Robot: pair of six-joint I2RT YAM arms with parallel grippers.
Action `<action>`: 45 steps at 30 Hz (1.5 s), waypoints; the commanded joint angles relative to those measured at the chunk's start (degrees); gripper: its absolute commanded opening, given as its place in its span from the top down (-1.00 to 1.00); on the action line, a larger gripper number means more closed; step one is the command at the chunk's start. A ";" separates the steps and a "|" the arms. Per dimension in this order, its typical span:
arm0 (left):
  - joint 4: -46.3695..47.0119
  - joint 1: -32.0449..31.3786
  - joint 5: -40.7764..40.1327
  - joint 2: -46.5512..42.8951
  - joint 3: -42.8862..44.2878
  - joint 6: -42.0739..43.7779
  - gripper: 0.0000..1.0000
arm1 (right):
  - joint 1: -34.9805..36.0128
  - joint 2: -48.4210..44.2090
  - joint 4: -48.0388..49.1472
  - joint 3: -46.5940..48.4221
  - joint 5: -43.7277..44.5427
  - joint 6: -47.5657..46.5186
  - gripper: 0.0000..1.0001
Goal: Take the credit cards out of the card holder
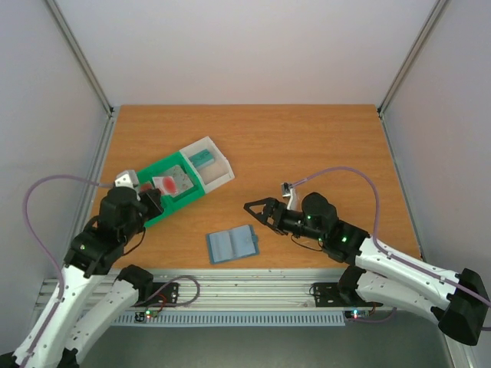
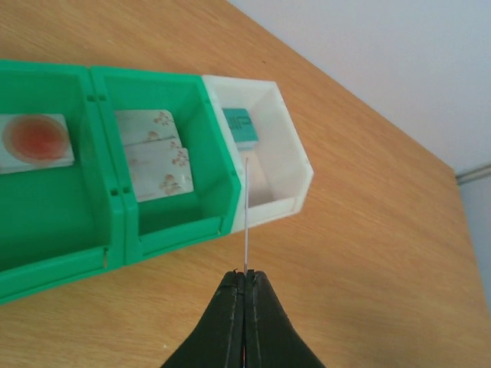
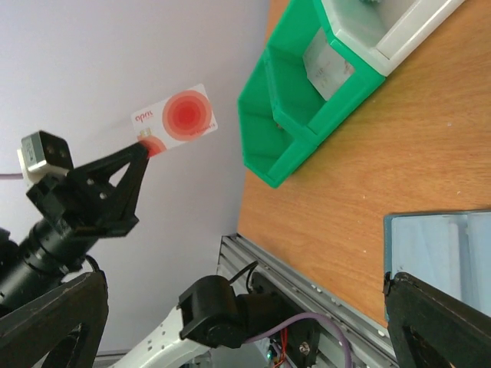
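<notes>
Credit card (image 3: 175, 119) clamped in left gripper (image 2: 245, 277).
It is held edge-on above the green tray (image 2: 54, 264); right gripper (image 1: 257, 208) is seen spread wide, near the card holder (image 1: 232, 244).

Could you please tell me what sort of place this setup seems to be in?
Most likely a robotics lab test cell: a wooden table boxed in by plain white panels, two robot arms bolted to a rail at its near edge, and small props like a wallet and a tray.
</notes>
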 commanded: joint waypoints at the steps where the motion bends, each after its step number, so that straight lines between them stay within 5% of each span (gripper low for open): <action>1: -2.37 7.18 6.51 4.63 4.32 5.01 0.99 | 0.13 -2.31 -2.91 1.80 1.23 -2.70 -0.97; 13: 1.27 33.54 22.08 12.46 2.30 8.56 0.99 | 0.14 -4.38 -7.41 1.66 1.12 -3.52 -0.97; 19: 5.30 40.41 21.48 16.28 -0.93 11.05 0.99 | 0.13 -5.93 -10.00 2.24 1.56 -4.64 -0.97; 45: 24.40 43.22 22.34 36.78 -4.19 15.01 0.99 | 0.03 -8.25 -15.90 5.19 5.68 -8.19 -0.97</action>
